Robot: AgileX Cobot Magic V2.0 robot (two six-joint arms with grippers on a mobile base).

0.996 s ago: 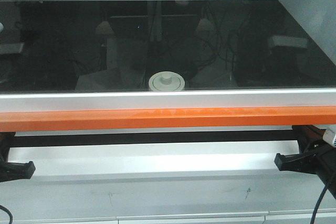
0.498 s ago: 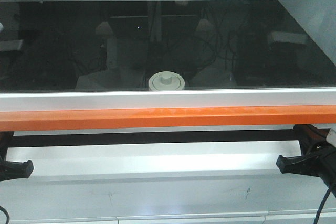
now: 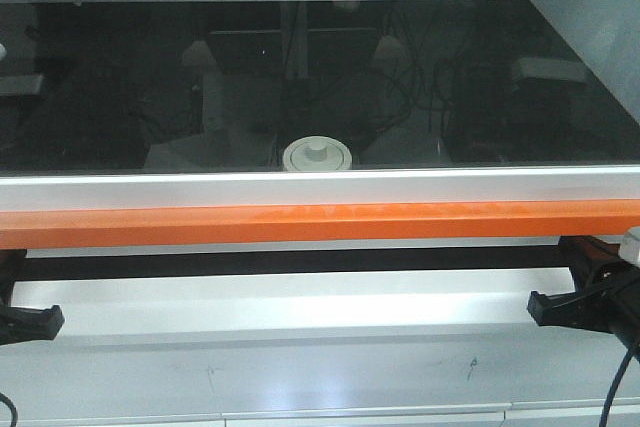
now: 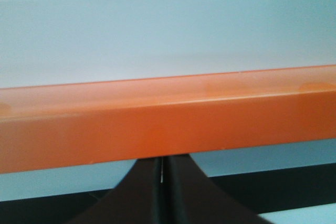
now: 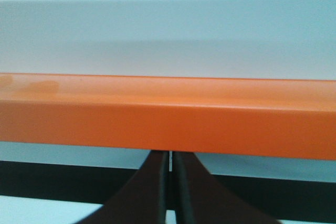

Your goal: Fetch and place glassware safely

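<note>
The glassware, seen by its round off-white lid with a central knob, stands on the dark surface behind the sash's lower frame, near the middle. Its clear body is mostly hidden by the white frame rail. My left gripper sits low at the left edge and my right gripper low at the right, both below the orange bar and far from the jar. In the wrist views the left gripper and the right gripper are shut on nothing, their tips just under the orange bar.
A glass pane with reflections stands in front of the dark chamber. A white ledge and white cabinet front lie below the bar. A black cable hangs at the lower right.
The right gripper has drifted slightly to the right; the left gripper has barely shifted left. The jar has not moved.
</note>
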